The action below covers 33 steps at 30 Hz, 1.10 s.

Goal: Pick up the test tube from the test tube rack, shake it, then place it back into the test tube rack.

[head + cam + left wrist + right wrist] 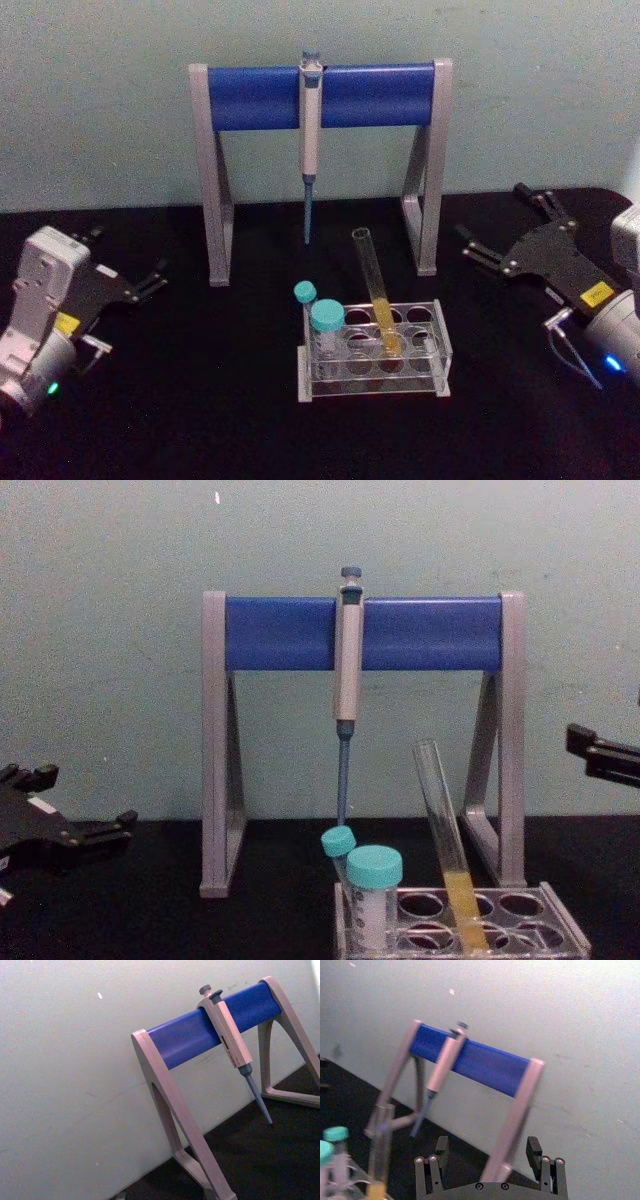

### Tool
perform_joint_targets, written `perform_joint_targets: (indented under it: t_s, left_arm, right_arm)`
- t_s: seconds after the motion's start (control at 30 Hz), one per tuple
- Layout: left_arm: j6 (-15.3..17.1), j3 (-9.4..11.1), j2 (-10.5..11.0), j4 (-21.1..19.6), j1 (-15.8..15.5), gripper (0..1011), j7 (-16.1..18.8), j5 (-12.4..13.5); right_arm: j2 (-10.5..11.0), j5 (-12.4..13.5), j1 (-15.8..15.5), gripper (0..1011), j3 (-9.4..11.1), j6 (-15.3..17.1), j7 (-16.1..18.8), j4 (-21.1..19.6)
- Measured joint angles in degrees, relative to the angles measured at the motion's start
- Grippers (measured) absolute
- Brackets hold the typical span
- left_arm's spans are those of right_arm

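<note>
Right gripper [492, 212], fingers spread, sits mid-right of the frame. Left of it, at lower centre, the test tube [374, 285] stands in the rack [372, 389], leaning up-left. The left gripper [130, 256], also spread, is farther off.

Clear test tube [374, 290] with yellow liquid, leaning left in the clear plastic test tube rack [437, 379], uncapped

Left arm [42, 295] low at left, jaws parted, right arm [618, 318] at right, jaws spread wide
</note>
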Motion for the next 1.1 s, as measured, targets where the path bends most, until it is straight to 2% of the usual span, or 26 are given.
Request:
perform_joint_targets:
  t_s: [0.37, 0.7, 1.1]
  left_arm:
    - [0.00, 0.00, 0.00, 0.00, 0.00, 1001, 0.00, 0.00]
    - [0.00, 0.00, 0.00, 0.00, 0.00, 1001, 0.00, 0.00]
    - [0.00, 0.00, 0.00, 0.00, 0.00, 1001, 0.01, 0.00]
  right_arm:
    - [-0.99, 1.22, 1.44, 1000, -1.92, 1.47, 7.71, -1.60]
    - [-3.31, -0.30, 3.72, 1000, -3.70, 4.52, 10.63, -0.52]
    - [-6.52, -1.29, 6.85, 1000, -5.31, 10.14, 14.45, 2.56]
